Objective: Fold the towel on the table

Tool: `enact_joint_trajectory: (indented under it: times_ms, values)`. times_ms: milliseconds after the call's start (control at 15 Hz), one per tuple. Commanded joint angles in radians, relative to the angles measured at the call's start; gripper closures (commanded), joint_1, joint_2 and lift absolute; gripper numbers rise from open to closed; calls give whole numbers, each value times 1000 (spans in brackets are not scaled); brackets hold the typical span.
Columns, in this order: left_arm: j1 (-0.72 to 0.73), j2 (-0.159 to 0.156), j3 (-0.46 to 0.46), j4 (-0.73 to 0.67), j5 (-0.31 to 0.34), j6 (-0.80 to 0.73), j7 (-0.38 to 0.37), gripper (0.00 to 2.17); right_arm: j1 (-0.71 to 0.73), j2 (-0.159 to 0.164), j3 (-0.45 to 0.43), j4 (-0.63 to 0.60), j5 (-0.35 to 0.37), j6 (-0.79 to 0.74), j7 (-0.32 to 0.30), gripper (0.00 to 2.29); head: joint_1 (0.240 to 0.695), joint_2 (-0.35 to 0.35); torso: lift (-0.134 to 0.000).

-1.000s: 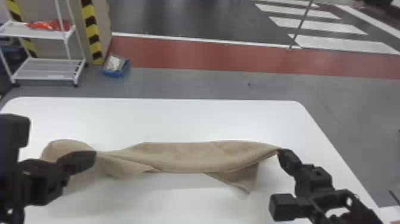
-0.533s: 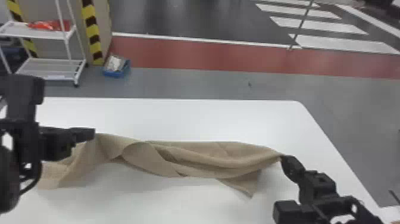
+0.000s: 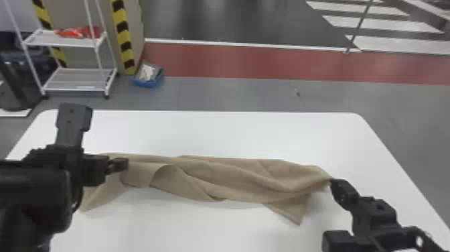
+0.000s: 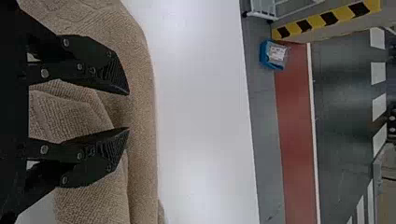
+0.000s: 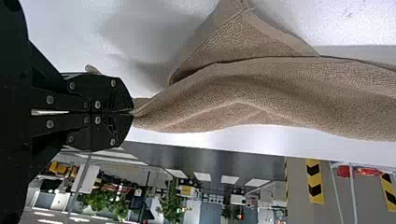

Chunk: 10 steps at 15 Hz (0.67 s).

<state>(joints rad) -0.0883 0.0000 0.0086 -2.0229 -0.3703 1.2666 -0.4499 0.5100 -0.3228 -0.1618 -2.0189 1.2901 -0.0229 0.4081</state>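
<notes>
One rumpled towel [image 3: 234, 177] on table [image 3: 234, 132], left gripper [image 3: 124, 165] spread, empty — right gripper [image 3: 332, 181] pinching towel's end

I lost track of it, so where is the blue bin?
In the head view, the blue bin sits on the floor, beside the white rack.
</notes>
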Motion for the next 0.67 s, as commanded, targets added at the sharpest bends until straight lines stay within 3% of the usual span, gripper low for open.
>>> enact_joint_trajectory:
  times_ms: [0,267,600]
  values:
    - [96,-3,14,-169,17,3,-13,26,1,1,2,5,0,1,0,1656,695,-118,-124]
    - [252,-3,44,-315,37,-3,-49,73,1,1,11,8,0,4,5,1656,695,-124,-124]
    - [292,-3,62,-184,31,-206,-41,87,4,1,13,5,2,7,6,1656,695,-118,-124]
